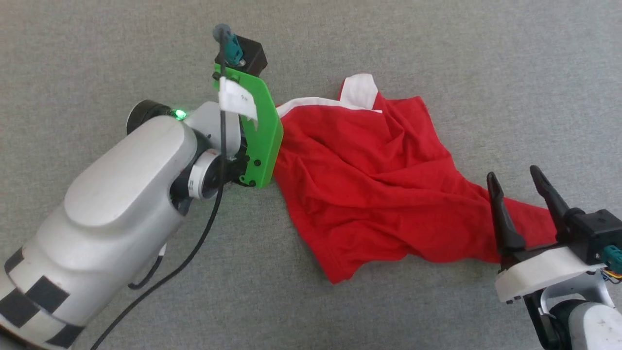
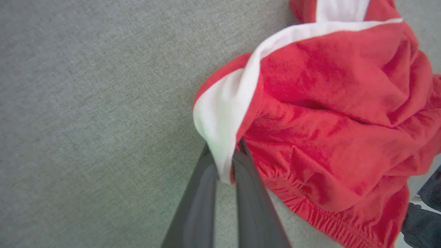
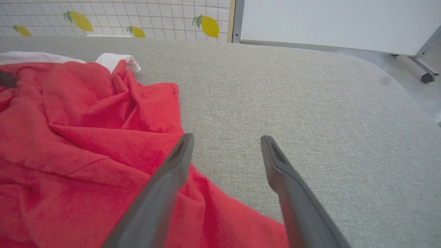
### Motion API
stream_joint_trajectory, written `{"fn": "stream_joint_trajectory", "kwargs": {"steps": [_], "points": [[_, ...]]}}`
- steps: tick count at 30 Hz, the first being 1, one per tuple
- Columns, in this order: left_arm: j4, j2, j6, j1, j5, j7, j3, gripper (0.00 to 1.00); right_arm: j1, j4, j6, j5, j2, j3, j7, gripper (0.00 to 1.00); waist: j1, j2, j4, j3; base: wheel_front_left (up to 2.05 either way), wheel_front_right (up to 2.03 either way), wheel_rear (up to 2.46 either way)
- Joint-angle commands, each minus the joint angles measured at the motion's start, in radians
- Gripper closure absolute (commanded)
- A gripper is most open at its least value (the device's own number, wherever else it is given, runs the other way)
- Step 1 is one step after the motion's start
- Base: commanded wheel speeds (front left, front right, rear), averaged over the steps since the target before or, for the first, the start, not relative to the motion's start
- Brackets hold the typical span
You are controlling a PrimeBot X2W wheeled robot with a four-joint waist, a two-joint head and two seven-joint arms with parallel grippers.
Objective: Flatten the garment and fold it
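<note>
The shorts point(image 1: 369, 194) lie in a messy heap in the middle of the grey worktop point(image 1: 97, 48), between my two arms. I think my job right now is to get hold of both ends so I can pull them flat.

My left gripper point(image 2: 224, 148) is pinched tight on the white stripe point(image 2: 220, 110), right beside the stretchy waistband point(image 2: 310, 213). The cloth sits only at the very tips, so I judge it could slip out if I tug hard.

My right gripper point(image 1: 512, 174) is wide apart and holds nothing. It hangs over the thin red end of the shorts on my right side, half over the cloth and half over the bare worktop.

To do this well, I would bring it straight down on that red edge and close on it. I would take a good bite of cloth, not just a thread. Then I would pull my two arms away from each other slowly, lifting a little so the folds can fall out.

The shorts are bright red and look soft and floppy. They have lots of bumps and deep folds. The white stripe runs along the top edge, and another white bit point(image 1: 359, 90) pokes up at the far side. The waistband looks all bunched up. Nothing is flat yet, and no fold has been made.
</note>
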Motion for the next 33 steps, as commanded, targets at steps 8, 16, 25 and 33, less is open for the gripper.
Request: {"fn": "stream_joint_trajectory", "kwargs": {"steps": [8,16,25,33], "points": [[-0.247,0.057,0.074,0.086,0.021,-0.161,0.101,1.0,0.003,0.018,-0.002,-0.006,-0.004,-0.008,0.018,0.0,-0.0002,-0.0001,0.057,-0.108,0.0,0.0,0.0],[-0.28,0.147,0.085,0.034,0.049,-0.176,0.172,1.0,-0.016,0.028,-0.002,0.002,-0.005,0.031,0.031,0.0,-0.0002,-0.0001,0.041,-0.124,0.0,0.0,0.0],[-0.047,0.198,0.019,-0.092,0.084,-0.161,0.195,1.0,-0.05,0.063,-0.002,0.007,0.022,0.079,-0.005,0.0,-0.0002,-0.0001,-0.043,-0.039,0.0,0.0,0.0],[0.165,0.199,0.001,-0.106,0.123,-0.16,0.158,0.0,-0.079,0.086,-0.002,0.011,0.033,0.093,-0.027,0.0,-0.0002,-0.0001,-0.065,-0.012,0.0,0.0,0.0]]}}
